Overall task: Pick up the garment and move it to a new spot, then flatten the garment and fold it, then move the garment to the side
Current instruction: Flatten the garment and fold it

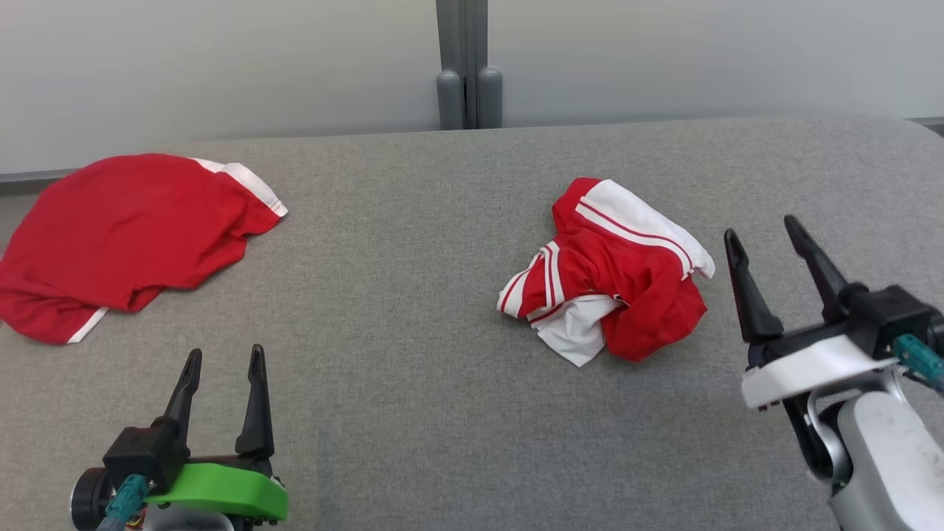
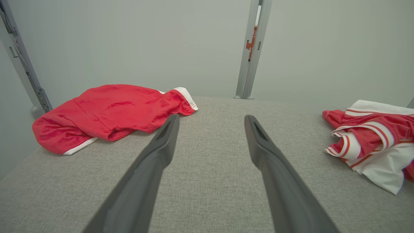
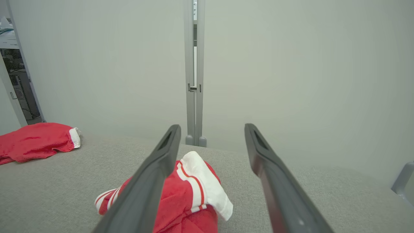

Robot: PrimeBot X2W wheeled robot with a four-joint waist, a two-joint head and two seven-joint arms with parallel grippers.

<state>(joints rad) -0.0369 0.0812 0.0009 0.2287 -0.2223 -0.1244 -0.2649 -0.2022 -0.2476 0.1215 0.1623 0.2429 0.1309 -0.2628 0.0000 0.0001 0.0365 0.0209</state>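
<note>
A crumpled red garment (image 1: 627, 273) with white panels and stripes lies in a heap right of the middle of the grey padded table (image 1: 413, 295). It also shows at the right edge of the left wrist view (image 2: 372, 136) and low in the right wrist view (image 3: 190, 194), partly behind the left finger there. My right gripper (image 1: 760, 227) (image 3: 212, 126) hovers open just right of the heap, apart from it, holding nothing. My left gripper (image 1: 226, 351) (image 2: 211, 116) stands open and empty near the front left of the table, far from the heap.
A second red garment with white trim (image 1: 125, 228) (image 2: 110, 110) (image 3: 35, 140) lies loosely spread at the table's far left edge. A grey post (image 1: 467, 66) stands behind the table against a pale wall. Bare grey surface stretches between the two garments.
</note>
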